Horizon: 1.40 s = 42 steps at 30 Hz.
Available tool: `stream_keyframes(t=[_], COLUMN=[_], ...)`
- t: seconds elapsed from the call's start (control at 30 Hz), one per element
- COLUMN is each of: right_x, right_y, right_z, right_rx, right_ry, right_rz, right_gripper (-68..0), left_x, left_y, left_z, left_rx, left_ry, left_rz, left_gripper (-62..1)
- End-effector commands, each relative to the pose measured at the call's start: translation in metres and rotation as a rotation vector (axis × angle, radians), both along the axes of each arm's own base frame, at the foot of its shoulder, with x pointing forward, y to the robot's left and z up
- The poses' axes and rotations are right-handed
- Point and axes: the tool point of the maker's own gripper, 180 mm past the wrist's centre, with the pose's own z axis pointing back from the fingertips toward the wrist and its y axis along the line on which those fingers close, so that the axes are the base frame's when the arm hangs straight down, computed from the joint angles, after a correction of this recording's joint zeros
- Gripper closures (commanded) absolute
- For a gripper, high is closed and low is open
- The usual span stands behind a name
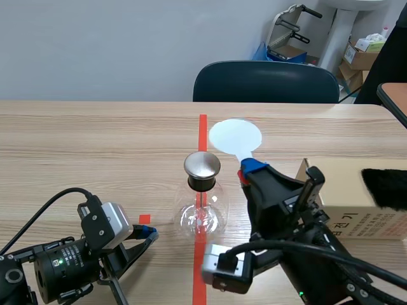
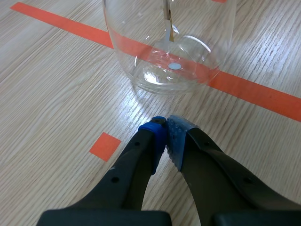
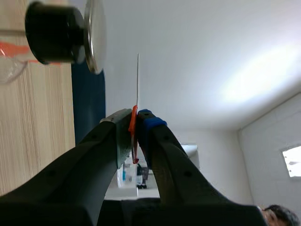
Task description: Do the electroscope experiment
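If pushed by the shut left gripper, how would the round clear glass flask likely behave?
The round clear glass flask looks smooth, so probably slippery and fragile. Its silver metal disc sits high on a black stopper, so a high push might tip it.

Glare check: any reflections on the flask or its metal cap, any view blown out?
Scene view: small highlights on the glass flask, soft sheen on the metal cap. Left wrist view: white arcs on the flask's base, pale sheen on the table. Right wrist view: bright background patch beside the edge-on white disc.
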Motion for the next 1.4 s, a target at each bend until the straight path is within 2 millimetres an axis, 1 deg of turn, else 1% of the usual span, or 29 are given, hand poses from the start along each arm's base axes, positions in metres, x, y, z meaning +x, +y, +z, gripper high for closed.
stream_keyframes(t=[0.0, 0.1, 1.07, 1.13, 1.37], right_x=[0.003, 0.001, 0.001, 0.005, 0.02], right_y=[0.0, 0.003, 0.003, -0.003, -0.034], right_z=[0.01, 0.01, 0.01, 0.011, 0.014], right_rx=[-0.003, -0.007, -0.006, -0.001, 0.027], right_ry=[-0.043, -0.042, -0.042, -0.043, -0.047], right_rz=[0.016, 0.037, 0.032, -0.004, -0.196], right_gripper=[-1.8, -1.8, -1.8, -1.8, -1.8], left_x=[0.004, 0.004, 0.004, 0.004, 0.004], left_y=[-0.006, -0.006, -0.006, -0.006, -0.006], left_z=[0.008, 0.008, 0.009, 0.009, 0.009], left_rx=[-0.028, -0.028, -0.029, -0.029, -0.029], left_ry=[-0.019, -0.019, -0.019, -0.02, -0.02], left_rz=[-0.002, -0.002, -0.002, -0.002, -0.002], left_gripper=[-2.7, -2.7, -2.7, -2.7, -2.7])
